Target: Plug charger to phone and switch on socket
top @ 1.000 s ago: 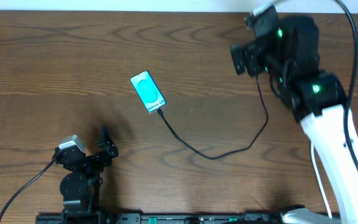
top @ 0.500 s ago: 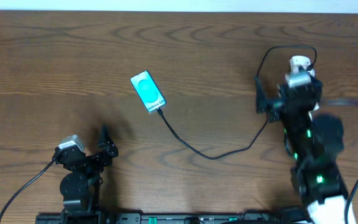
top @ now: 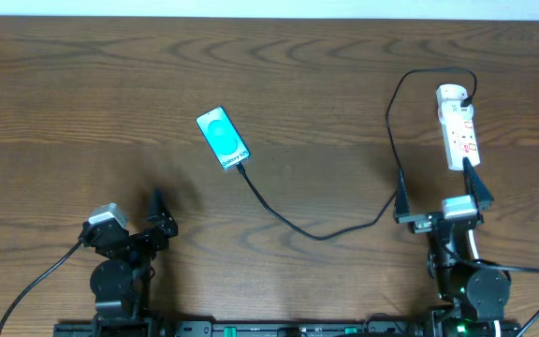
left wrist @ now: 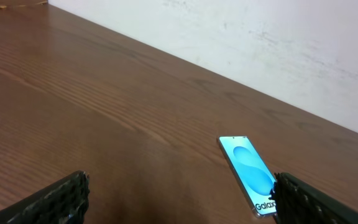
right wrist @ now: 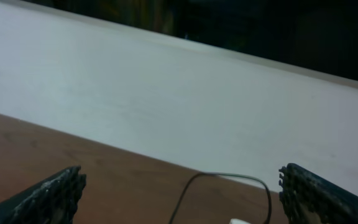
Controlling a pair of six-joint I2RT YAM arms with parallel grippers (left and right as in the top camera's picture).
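The left gripper (left wrist: 180,194) and right gripper (top: 438,195) are held high at the near edge, both spread wide and empty, likely because the cable (top: 321,234) already meets the phone (top: 223,139) further out. Just beyond the right gripper lies the power strip (top: 458,126), nothing blocking it; its switch state is unreadable

You are looking straight down on the whole brown wooden desk (top: 298,75) from the overhead camera. The left wrist camera is sitting well above the desk, facing the pale wall (left wrist: 260,43) and sharing the flat cyan-screened smartphone (top: 223,138) with the overhead. The right wrist camera is pointing upward, catching mostly wall.
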